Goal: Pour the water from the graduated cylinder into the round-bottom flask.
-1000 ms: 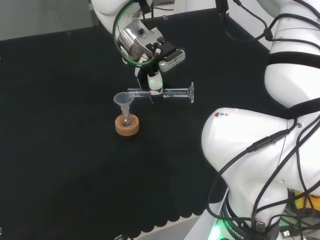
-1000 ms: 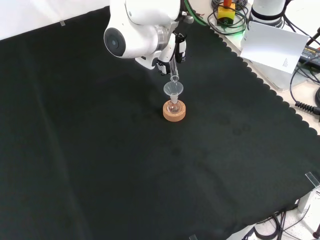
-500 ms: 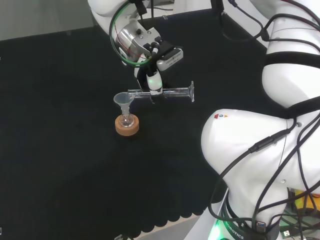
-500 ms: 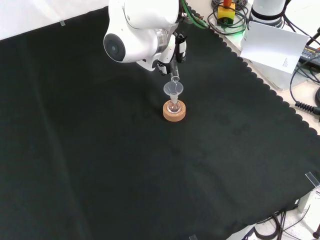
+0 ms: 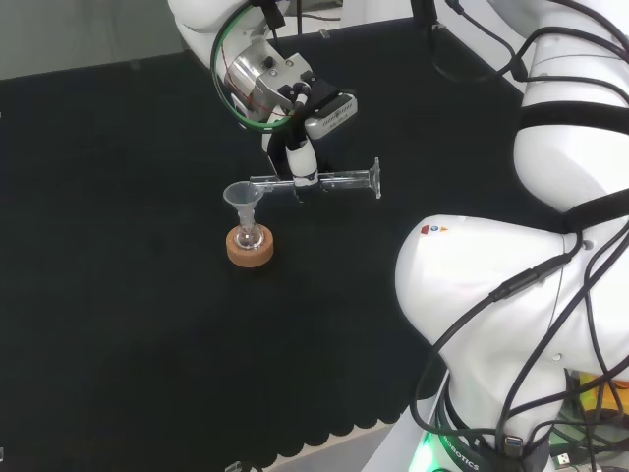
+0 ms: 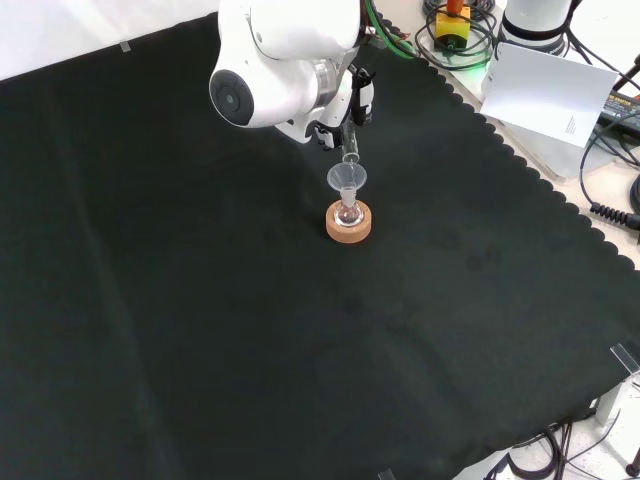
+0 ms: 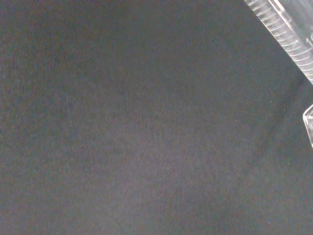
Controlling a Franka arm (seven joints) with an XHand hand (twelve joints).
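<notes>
Over the last second the robot hand [image 5: 300,162] and the cylinder [image 5: 324,181] it carries have hardly moved in the head view. The cylinder has kept nearly level, and the flask [image 5: 250,236] and its cork stand [image 5: 250,250] have not moved.

The robot hand has its fingers curled round the middle of the cylinder. In the head view the cylinder lies almost on its side, foot to the right and mouth to the left, just above the right rim of the funnel [image 5: 242,195] that sits in the flask's neck. That posture suits pouring: the tilt brings the water to the lip, and the funnel widens a narrow target. No stream or water level can be made out. The front view puts the cylinder's mouth [image 6: 350,158] right over the funnel [image 6: 347,177], so the alignment looks sound. The wrist view shows part of the cylinder's graduated wall [image 7: 288,36] over bare cloth.

The flask stands near the middle of the tabletop [image 6: 200,330], with open black cloth on every side and the scalloped edge well apart from it. The only tight spot, I judge, is between lip and funnel rim; a nudge there could tip the funnel or rock the flask on its ring.
</notes>
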